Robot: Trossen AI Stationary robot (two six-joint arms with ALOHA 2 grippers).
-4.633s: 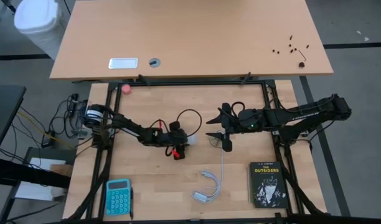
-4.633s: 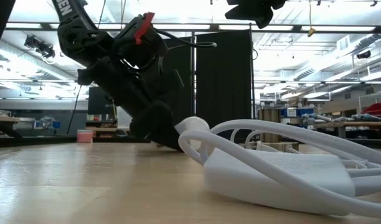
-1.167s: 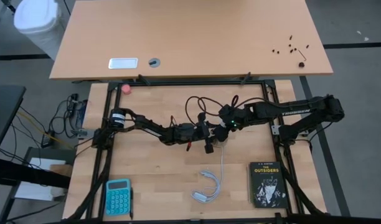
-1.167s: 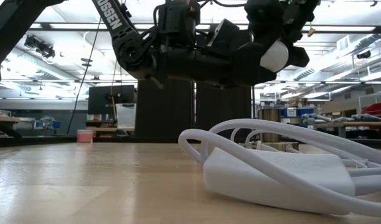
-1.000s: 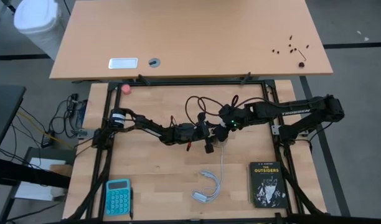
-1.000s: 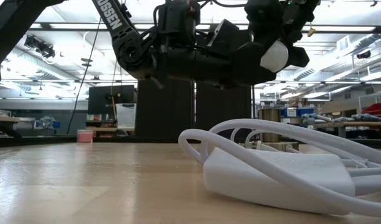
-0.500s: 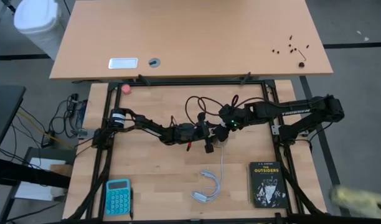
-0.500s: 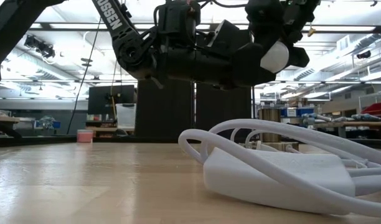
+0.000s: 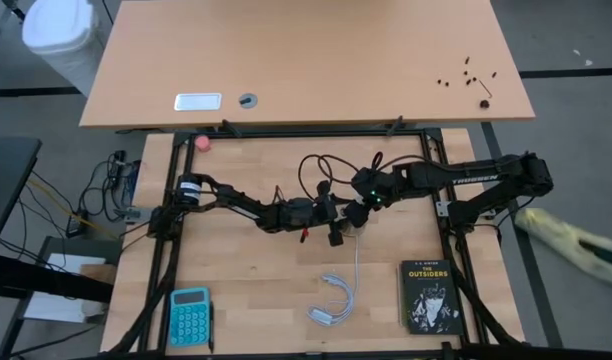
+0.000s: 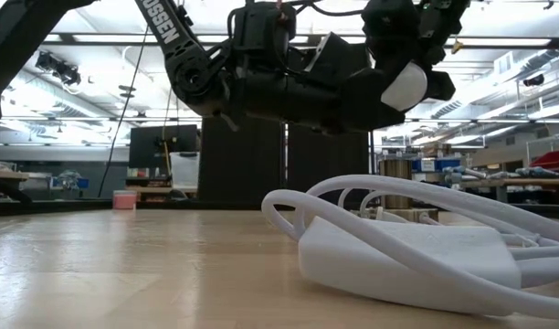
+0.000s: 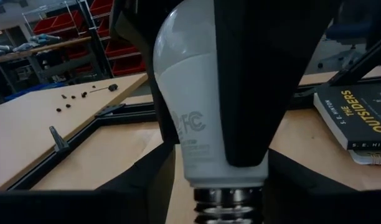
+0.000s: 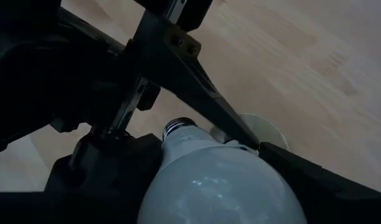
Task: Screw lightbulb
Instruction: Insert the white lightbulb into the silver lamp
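looks like mid-handover: right gripper (image 12: 240, 180) clamps the frosted white pear-shaped lightbulb (image 11: 200, 99) up above the table centre. left gripper (image 9: 334, 237) sits at its base, grip unclear. next, line up the threads.

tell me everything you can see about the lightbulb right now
The lightbulb is white and pear-shaped, with a smooth frosted globe narrowing to a ribbed metal screw base; small grey markings are printed on its neck. It is held in the air above the wooden table, near the table's middle. The right pincer is closed around the globe, its dark fingers pressed against the sides. The left pincer sits at the screw base end.
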